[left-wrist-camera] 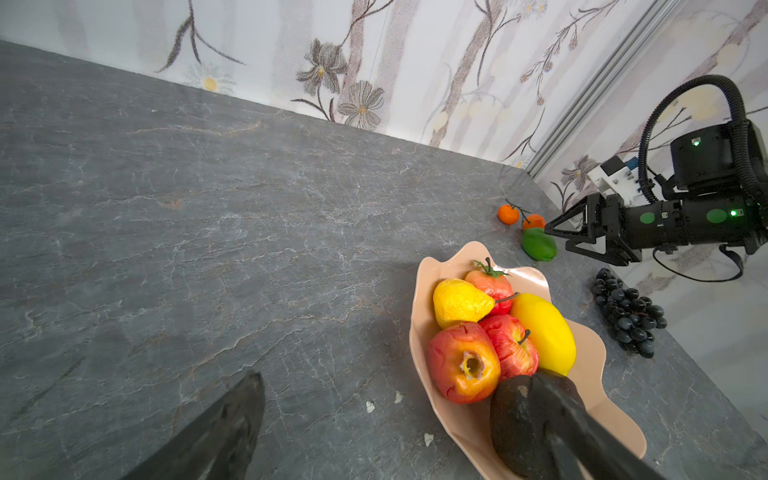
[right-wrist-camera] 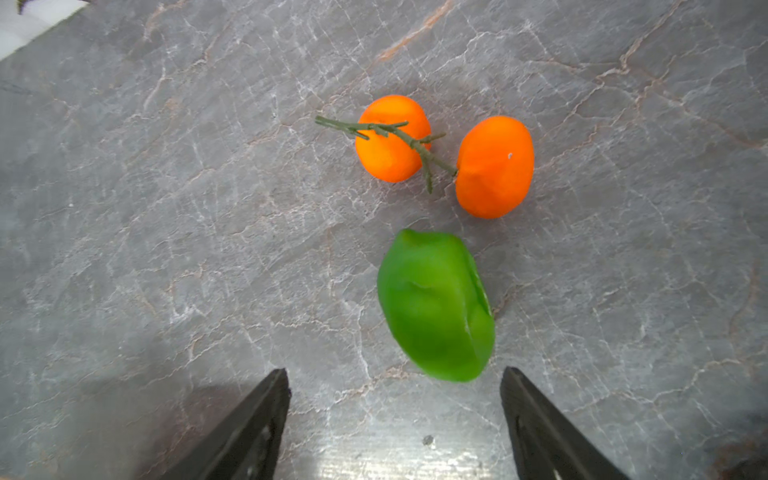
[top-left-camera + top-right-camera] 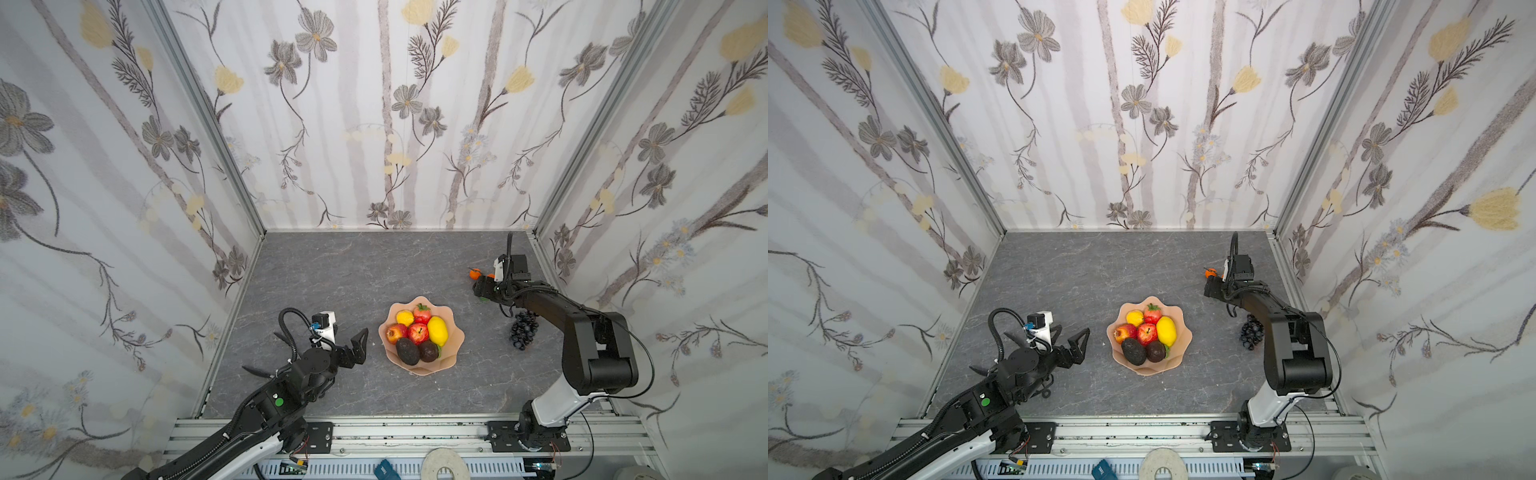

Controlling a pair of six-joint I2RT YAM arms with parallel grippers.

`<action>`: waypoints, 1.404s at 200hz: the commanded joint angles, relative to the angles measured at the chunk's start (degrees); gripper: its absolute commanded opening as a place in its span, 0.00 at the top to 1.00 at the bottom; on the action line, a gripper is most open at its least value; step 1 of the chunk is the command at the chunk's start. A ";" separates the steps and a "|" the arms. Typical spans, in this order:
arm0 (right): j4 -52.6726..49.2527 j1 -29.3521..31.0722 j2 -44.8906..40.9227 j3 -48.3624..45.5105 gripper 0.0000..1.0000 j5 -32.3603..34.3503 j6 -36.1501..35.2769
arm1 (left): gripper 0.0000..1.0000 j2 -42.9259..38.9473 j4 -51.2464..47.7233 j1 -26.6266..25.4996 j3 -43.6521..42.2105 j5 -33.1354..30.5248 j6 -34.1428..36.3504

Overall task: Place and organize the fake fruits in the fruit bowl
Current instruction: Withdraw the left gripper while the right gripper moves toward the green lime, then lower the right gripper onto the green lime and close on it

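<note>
Black and spread wide, the left gripper (image 3: 1074,330) is the nearest thing to the robot's base. Its two fingers are far apart and hold nothing. It hangs just beside the fruit bowl (image 3: 415,368), on the left. I think it waits there so it does not bump the fruit.

Next comes the bowl, in the middle of the grey table (image 3: 332,282). Seven fruits sit in it, packed close, so they lean on each other and do not roll. Two dark avocados (image 3: 407,351) lie at the near edge. Two red apples (image 3: 418,332) are behind them, with the long yellow lemon (image 3: 437,330) at the right. The yellow pear (image 3: 404,318) and the tomato (image 3: 422,313) are at the far side.

To the right of the bowl, and apart from it, the grape bunch (image 3: 523,330) lies on the table, partly under the right arm (image 3: 552,307).

Farthest off, the right gripper (image 2: 395,373) is low over the table. Its fingers are apart with nothing between them. The green lime (image 2: 434,305) lies on the table just in front of them, so it looks lined up for a grab. Two small oranges (image 2: 494,166), joined by a green twig (image 2: 411,143), lie just past the lime. A hard push could knock them.
</note>
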 commanded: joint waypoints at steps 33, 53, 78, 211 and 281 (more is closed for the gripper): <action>-1.43 -0.61 4.96 4.01 0.25 3.25 -0.90 | 0.00 -0.71 -0.38 0.80 -0.94 0.56 -0.13; -1.72 -0.63 6.54 5.03 0.27 2.92 -0.90 | 0.00 -0.45 -0.04 1.11 -1.20 0.46 -0.12; -1.89 -0.69 8.16 5.89 0.29 2.46 -1.01 | 0.00 -0.10 0.24 1.24 -1.34 0.40 -0.21; -2.51 -0.69 10.37 7.59 0.47 1.67 -1.34 | 0.00 0.78 1.39 2.12 -1.50 0.74 -0.57; 0.93 -0.43 4.24 2.79 0.54 0.59 -1.96 | 0.00 3.75 0.75 2.48 -0.47 0.05 -3.15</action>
